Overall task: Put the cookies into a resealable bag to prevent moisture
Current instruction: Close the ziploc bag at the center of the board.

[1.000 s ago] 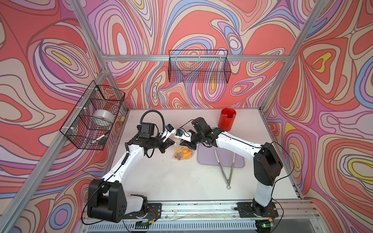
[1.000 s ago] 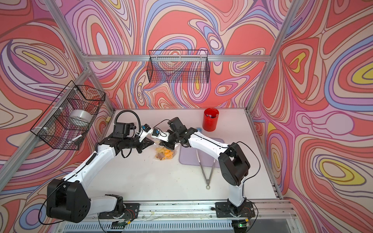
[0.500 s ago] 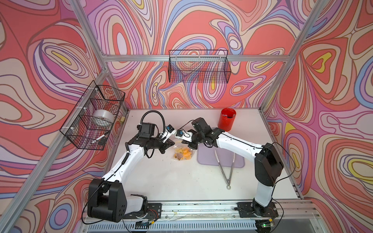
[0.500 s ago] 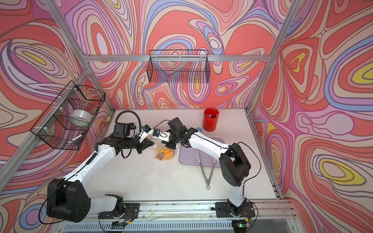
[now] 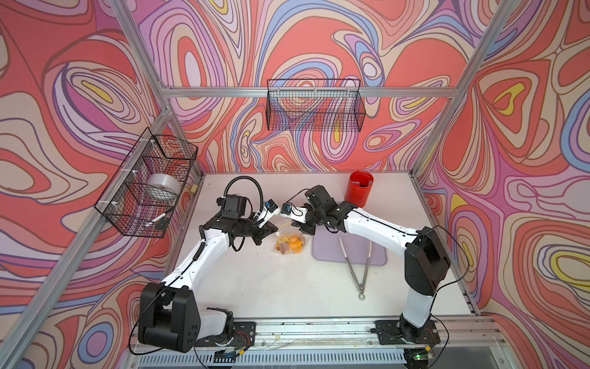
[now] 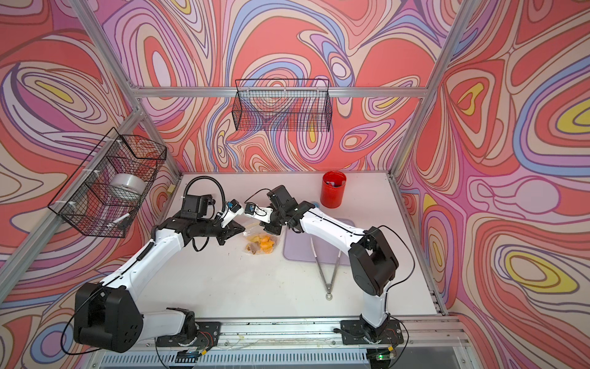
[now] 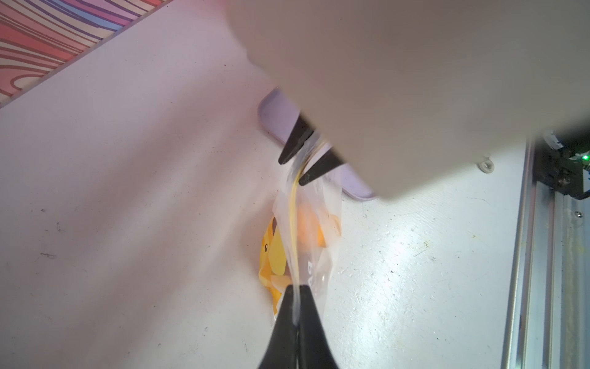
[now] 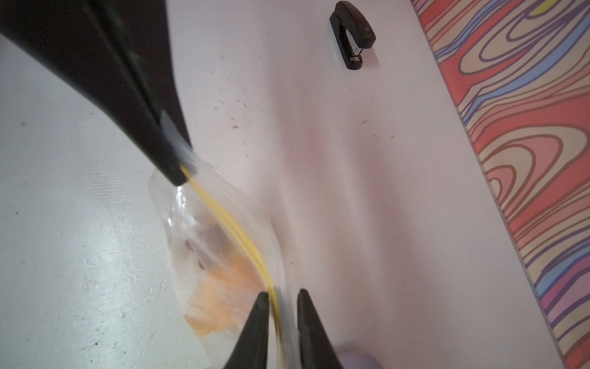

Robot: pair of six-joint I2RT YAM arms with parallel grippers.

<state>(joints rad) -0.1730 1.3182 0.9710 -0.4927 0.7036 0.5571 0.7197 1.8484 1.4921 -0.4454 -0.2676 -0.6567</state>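
Between the two pairs of jaws: the resealable bag, strung by its zip edge from one pair to the other.
Long axis: along the yellow zip strip, straight from left jaws to right jaws; mouth edge uppermost, body hanging below both pairs, bottom down at the bench.
Left jaws: pressed together on one end of the zip edge, plastic nipped between the tips.
Right jaws: all but closed partway along the same edge, only the strip and film between the tips.
Seal: impossible to tell whether zipped.
Bag contents: the cookies, orange-yellow pieces plus a brown one, heaped in the bottom below the jaws.
Just beside the right jaws: lavender tray, flat; metal tongs with tips on it, hinge end off it.
Beyond the right jaws: red cup, upright, contents too small to name.
Side wall basket: a roll of tape inside.
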